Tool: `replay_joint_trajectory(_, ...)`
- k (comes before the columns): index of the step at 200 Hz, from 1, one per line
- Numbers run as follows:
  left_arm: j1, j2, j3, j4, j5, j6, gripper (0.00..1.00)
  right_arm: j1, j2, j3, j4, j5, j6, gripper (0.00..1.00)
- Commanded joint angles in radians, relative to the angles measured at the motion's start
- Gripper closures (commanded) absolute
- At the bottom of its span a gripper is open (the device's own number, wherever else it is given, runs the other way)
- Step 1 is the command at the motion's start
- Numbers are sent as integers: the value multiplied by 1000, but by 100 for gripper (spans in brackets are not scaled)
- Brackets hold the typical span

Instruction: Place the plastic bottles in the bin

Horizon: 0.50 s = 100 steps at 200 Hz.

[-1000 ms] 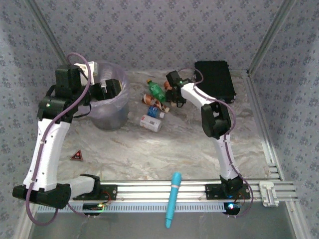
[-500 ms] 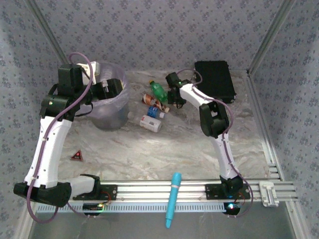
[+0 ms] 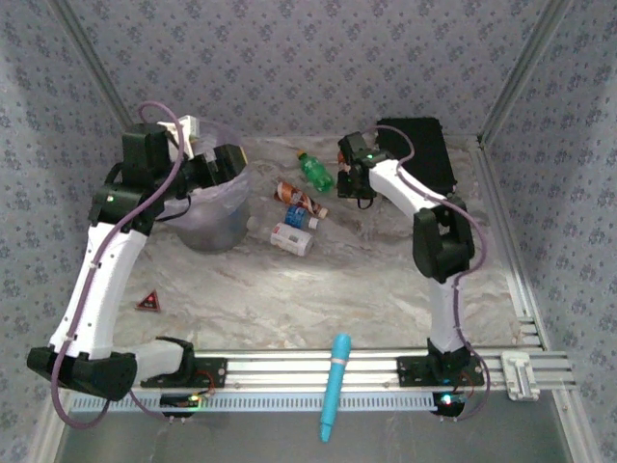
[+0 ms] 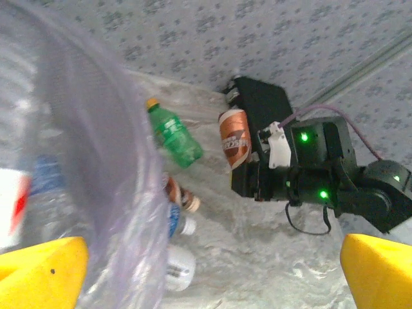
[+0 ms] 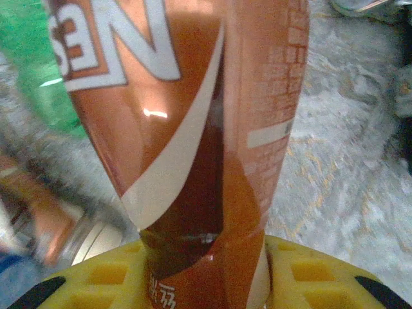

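Note:
My right gripper [image 3: 353,177] is shut on an orange-brown labelled plastic bottle [image 5: 193,129], pinched between its yellow fingers [image 5: 302,270]; the same bottle [image 4: 234,136] hangs just above the table beside the black case. A green bottle [image 3: 315,172] lies to its left. A brown bottle [image 3: 299,196], a blue-labelled one [image 3: 303,221] and a white one [image 3: 291,238] lie between it and the bin [image 3: 207,217]. My left gripper [image 3: 218,164] hovers open over the bin's rim, its yellow fingers [image 4: 40,273] wide apart. Bottles [image 4: 44,183] show through the lavender bag.
A flat black case [image 3: 416,154] lies at the back right, close behind the right gripper. A light-blue cylindrical tool [image 3: 334,384] rests across the front rails. A small red triangle [image 3: 147,302] sits at the left. Patterned walls enclose the table.
The right gripper closed on the orange-brown bottle and drew it right and up, off the table. The green bottle shifted slightly. The left gripper edged right over the bin, still open.

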Motion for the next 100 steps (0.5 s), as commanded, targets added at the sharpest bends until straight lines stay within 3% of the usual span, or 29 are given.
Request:
replay_joint_trajectory(1,-44,31,26,112,37,-57,0,-19,-151,-103,68,-147,-23,68)
replay_joint_trajectory(37,-143,114,57,177,89,-82,0,-16,-343,-236,155,-321,-48,69)
replay_joint_trajectory(100,-268,234,102,277,146,-130,0,28,-574,-362,251,-506,-45,69)
